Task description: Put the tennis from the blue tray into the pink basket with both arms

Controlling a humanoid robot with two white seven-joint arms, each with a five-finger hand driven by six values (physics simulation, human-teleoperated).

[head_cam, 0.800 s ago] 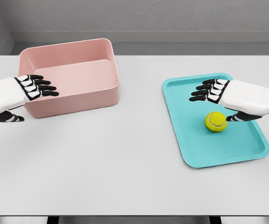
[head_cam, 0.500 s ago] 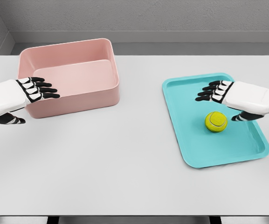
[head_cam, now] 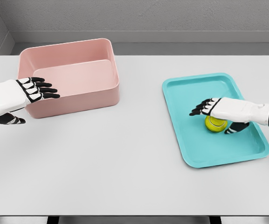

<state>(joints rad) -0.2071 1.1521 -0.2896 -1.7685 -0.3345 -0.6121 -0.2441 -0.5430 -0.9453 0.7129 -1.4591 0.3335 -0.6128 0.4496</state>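
A yellow-green tennis ball (head_cam: pixel 214 125) lies on the blue tray (head_cam: pixel 195 88) at the right of the table. My right hand (head_cam: pixel 212 116) is low over the ball, its palm covering the ball's top. Its fingers (head_cam: pixel 198 108) stretch left past the ball and the thumb (head_cam: pixel 234 127) lies on the ball's right side, so the hand is open and not closed around the ball. The pink basket (head_cam: pixel 78 95) stands at the back left and has nothing in it. My left hand (head_cam: pixel 37 89) hovers open at the basket's front left corner, fingers pointing right.
The grey table's front edge (head_cam: pixel 134 215) runs along the bottom of the view. A grey wall (head_cam: pixel 139 18) stands behind the table. Bare tabletop (head_cam: pixel 139 126) separates the basket from the tray.
My right hand has dropped and slid left onto the ball, now hiding its upper part. The left hand moved slightly down early on, then stayed still.
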